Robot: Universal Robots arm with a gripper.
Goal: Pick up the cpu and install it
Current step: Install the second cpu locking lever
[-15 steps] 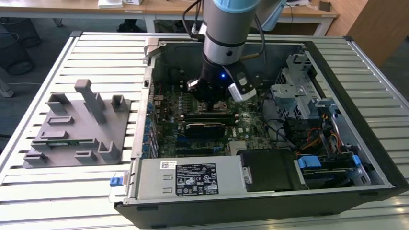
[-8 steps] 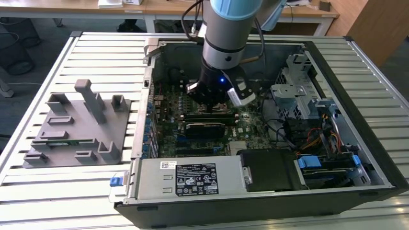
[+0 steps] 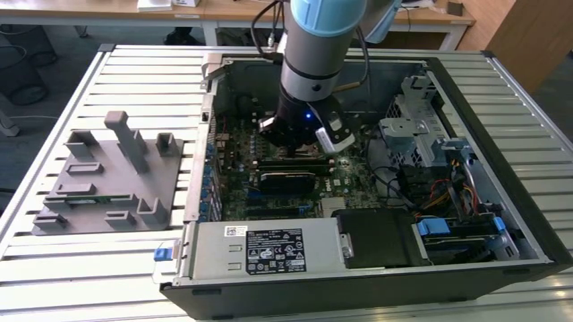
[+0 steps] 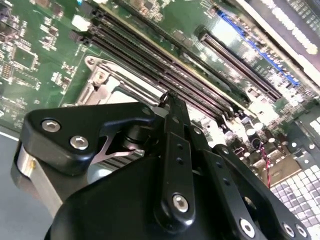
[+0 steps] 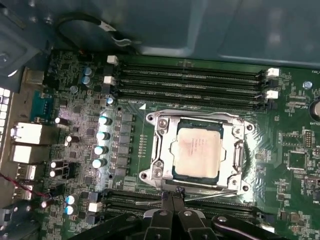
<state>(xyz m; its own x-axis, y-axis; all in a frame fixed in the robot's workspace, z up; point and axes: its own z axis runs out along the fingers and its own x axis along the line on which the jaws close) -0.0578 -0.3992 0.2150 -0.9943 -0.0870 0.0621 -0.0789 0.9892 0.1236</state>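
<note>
I have the end effector [image 5: 172,197] down inside the open computer case [image 3: 465,87], which lies on the slatted bench [image 3: 134,74]. In the first wrist view its fingers [image 5: 169,200] are pressed together, holding nothing. The cpu [image 5: 196,151] sits flat in the metal-framed socket [image 5: 235,145] on the motherboard [image 5: 290,150], just beyond the fingertips, between the rows of memory slots [image 5: 190,80]. The grey tray [image 3: 98,181] rests near the bench's edge at the exterior view's left.

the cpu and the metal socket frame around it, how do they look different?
The cpu is a flat, pale silvery square; the socket frame is a shiny open rim with screws at its corners. The cpu lies inside; the frame surrounds it. Both sit on the green motherboard.
</note>
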